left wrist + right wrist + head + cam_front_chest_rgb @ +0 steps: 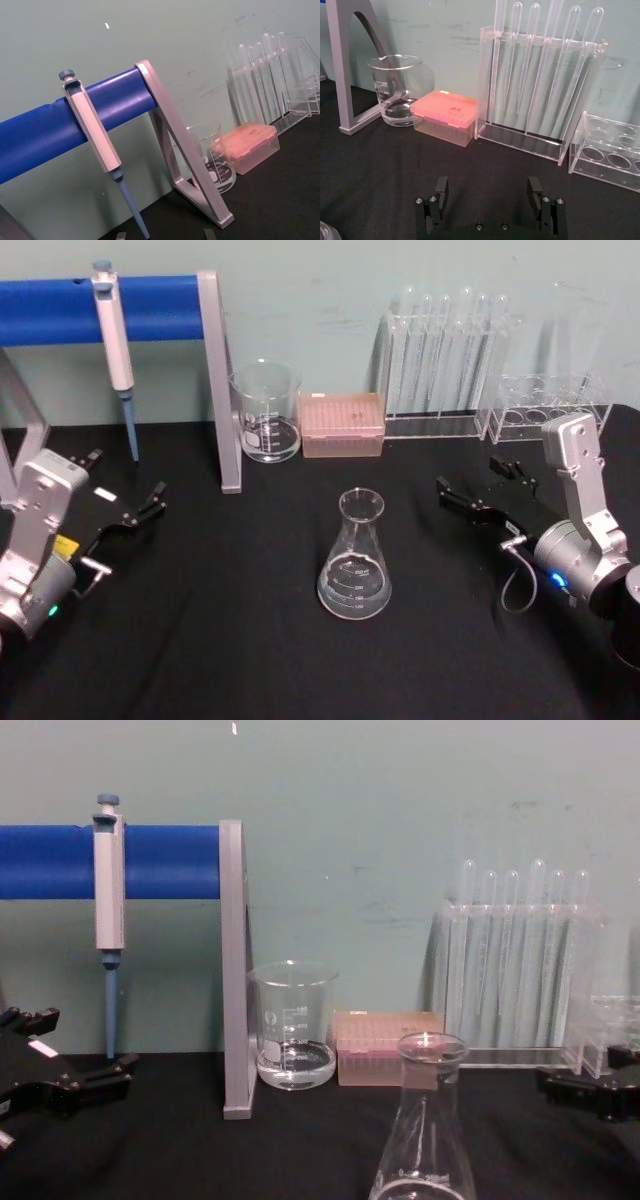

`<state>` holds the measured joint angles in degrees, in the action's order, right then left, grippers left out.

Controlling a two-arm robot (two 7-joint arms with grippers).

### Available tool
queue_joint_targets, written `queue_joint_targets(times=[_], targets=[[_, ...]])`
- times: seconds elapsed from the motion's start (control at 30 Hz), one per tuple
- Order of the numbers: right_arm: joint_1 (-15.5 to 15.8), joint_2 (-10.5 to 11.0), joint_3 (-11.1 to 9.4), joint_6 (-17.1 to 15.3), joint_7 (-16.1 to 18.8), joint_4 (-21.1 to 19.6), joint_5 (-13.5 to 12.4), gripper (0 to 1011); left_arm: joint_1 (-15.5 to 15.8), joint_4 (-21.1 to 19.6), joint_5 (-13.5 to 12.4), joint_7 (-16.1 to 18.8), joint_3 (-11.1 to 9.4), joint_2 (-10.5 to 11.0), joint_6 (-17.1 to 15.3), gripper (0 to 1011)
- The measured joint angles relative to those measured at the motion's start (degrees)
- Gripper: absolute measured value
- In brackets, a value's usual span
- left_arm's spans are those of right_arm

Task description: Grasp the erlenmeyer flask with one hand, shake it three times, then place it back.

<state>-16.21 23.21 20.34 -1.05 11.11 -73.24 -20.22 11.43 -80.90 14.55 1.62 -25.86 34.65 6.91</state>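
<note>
Standing upright on the black surface, the flask sits near the centre, between the two arms and touched by neither. Judged from this layout, no part of the task is complete: the grasp, the three shakes and the return all remain.

Tool status:
- The right tool rests low over the surface to the right of the flask, well apart from it. In the right wrist view its jaws stand spread wide with nothing between them.
- The left tool sits at the left side of the surface, also well apart from the flask. Its jaws appear spread and hold nothing.

Surrounding items, all behind the flask along the back wall:
- A glass beaker stands just beside a grey stand upright that carries a blue bar.
- A pipette hangs from the bar, tip down.
- A pink tip box sits just right of the beaker.
- A clear rack of tall tubes and a second, low clear rack stand further right.

Path assessment: the surface between either tool and the flask is bare. The low rack lies near the right arm and is the closest item to avoid during a swing or shake.
</note>
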Motion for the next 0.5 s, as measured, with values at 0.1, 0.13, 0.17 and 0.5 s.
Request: queue_joint_targets(times=[0.1, 0.13, 0.17, 0.5], targets=[[0.0, 0.0, 0.0, 0.0, 0.0, 0.0, 0.0, 1003, 0.0, 0.0, 0.0, 0.0, 0.0, 0.0, 0.0, 1001], [0.0, 0.0, 0.0, 0.0, 0.0, 0.0, 0.0, 1003, 0.0, 0.0, 0.0, 0.0, 0.0, 0.0, 0.0, 1001], [0.0, 0.0, 0.0, 0.0, 0.0, 0.0, 0.0, 1003, 0.0, 0.0, 0.0, 0.0, 0.0, 0.0, 0.0, 1001], [-0.1, 0.0, 0.1, 0.1, 0.0, 0.0, 0.0, 1003, 0.0, 0.0, 0.0, 0.0, 0.0, 0.0, 0.0, 1001]])
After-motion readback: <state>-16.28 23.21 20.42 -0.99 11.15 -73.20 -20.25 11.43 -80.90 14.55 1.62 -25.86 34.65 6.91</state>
